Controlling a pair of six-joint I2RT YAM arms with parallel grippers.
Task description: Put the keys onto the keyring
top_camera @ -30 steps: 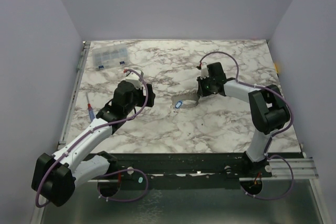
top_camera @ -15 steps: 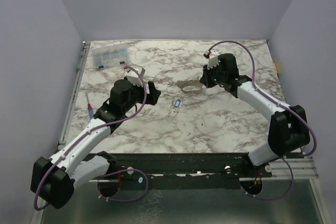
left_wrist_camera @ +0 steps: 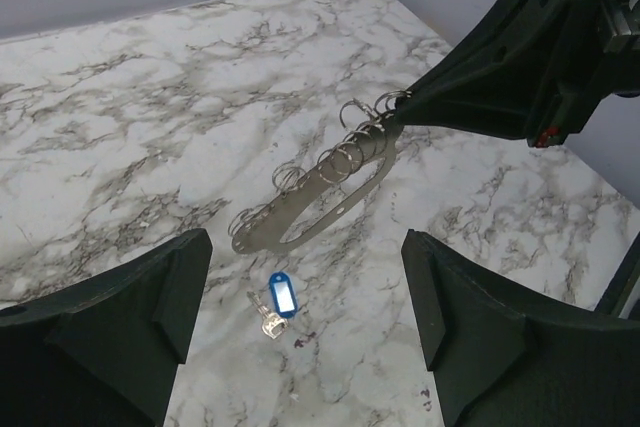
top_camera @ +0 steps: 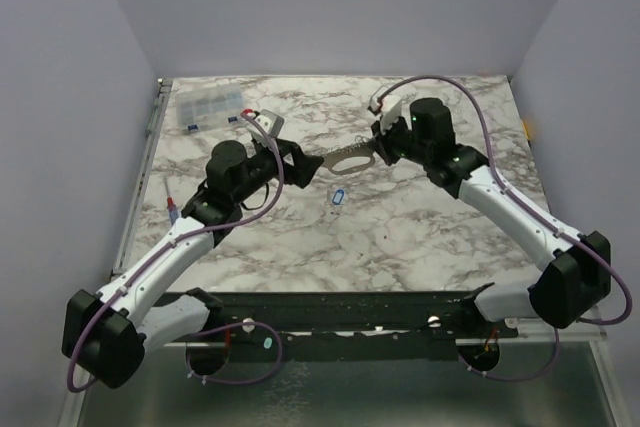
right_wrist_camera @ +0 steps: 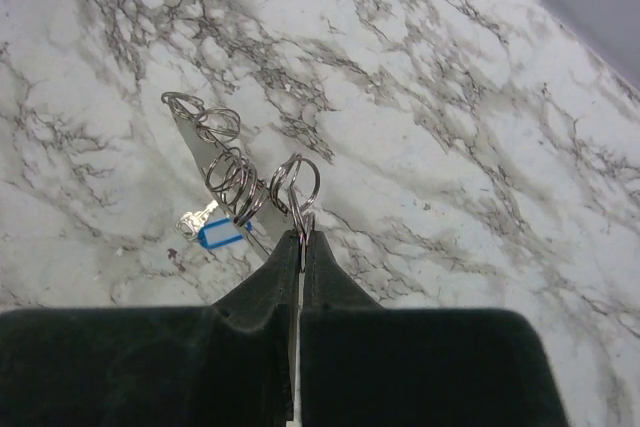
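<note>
Marbled surface [top_camera: 420, 237]. The left arm [top_camera: 170, 257] reaches forward and inward. The left fingers [top_camera: 292, 160] are spread wide, grip nothing and face the keyring. The right arm [top_camera: 500, 197] stretches to far centre. The right fingers [right_wrist_camera: 300, 247] are pinched tight on one end of the keyring [left_wrist_camera: 320, 187] — raised off the surface between the arms, small rings along its edge. Clear box [top_camera: 208, 107], far left — contents unreadable. Blue-tagged key [left_wrist_camera: 278, 305] lies on the surface below.

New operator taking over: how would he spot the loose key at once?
On the marble table, look at the middle, close by the keyring that the right gripper holds aloft. The key lies flat there, alone in wearing a blue tag.
</note>
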